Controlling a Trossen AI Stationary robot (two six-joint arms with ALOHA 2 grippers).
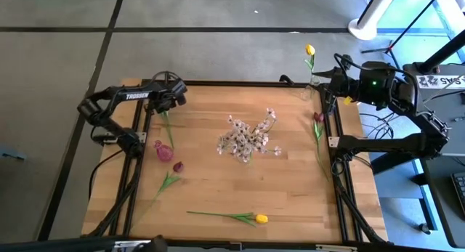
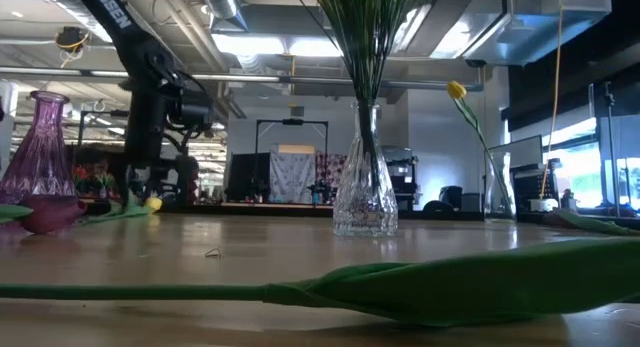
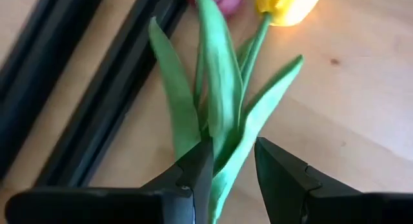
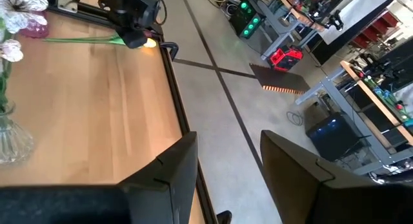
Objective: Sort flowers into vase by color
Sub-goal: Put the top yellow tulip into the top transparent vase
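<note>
My left gripper [image 3: 233,161] is open and points down near the table's far left edge, with one finger on each side of a yellow tulip's leaves [image 3: 222,114]. That tulip's head [image 3: 288,4] lies on the wood, and its stem [image 1: 168,126] runs toward a purple vase [image 1: 164,152]. My right gripper [image 4: 228,164] is open at the far right corner [image 1: 328,83], beside a clear vase [image 2: 500,192] holding a yellow tulip [image 1: 310,49]. A clear vase [image 2: 365,182] in the middle holds pale blossom sprays [image 1: 247,138]. A dark red tulip [image 1: 178,166] lies near the purple vase. Another dark red tulip [image 1: 318,118] lies by the right edge. A yellow tulip [image 1: 260,218] lies near the front. My left gripper comes from above at the yellow tulip's leaves [image 3: 219,153], below the head, with the fingers across the stem. One finger [image 3: 200,175] shows against the leaf edge, and wood shows beside the other. Whether it touches the leaves I cannot tell.
Black frame rails [image 1: 143,136] run along the left side close to my left gripper, and others [image 1: 336,147] run along the right side. A yellow tulip lies between the middle vase and the near edge. Beyond the far edge is floor [image 4: 219,95].
</note>
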